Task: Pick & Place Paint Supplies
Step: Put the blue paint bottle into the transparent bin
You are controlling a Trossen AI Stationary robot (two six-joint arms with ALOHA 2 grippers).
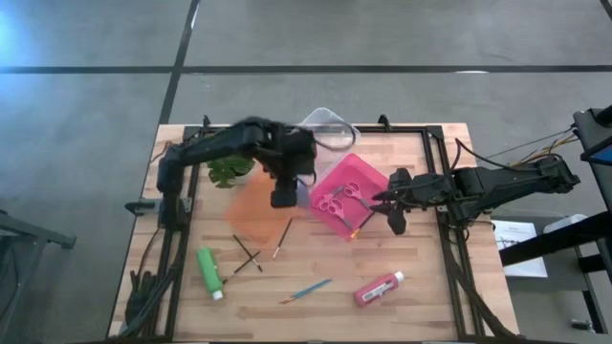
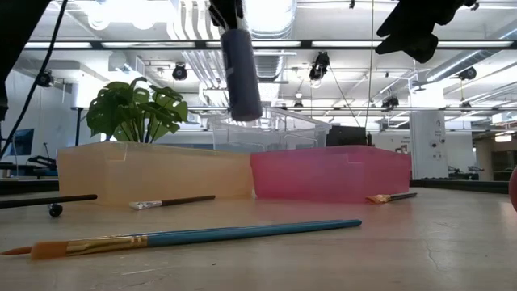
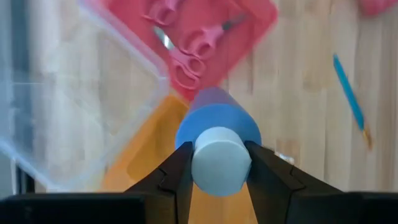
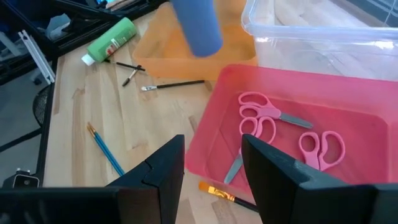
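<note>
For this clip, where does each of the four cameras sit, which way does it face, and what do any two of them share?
High view: overhead, facing straight down on the table; both arms show.
Low view: at tabletop height, facing level across to the trays; the arms come in from above.
Left wrist view: behind the left tool, shut on the blue bottle, looking down at the trays.
Right wrist view: behind the open right tool, facing the pink tray holding scissors.
Shared: both wrist views show the scissors; all four show the blue bottle.
</note>
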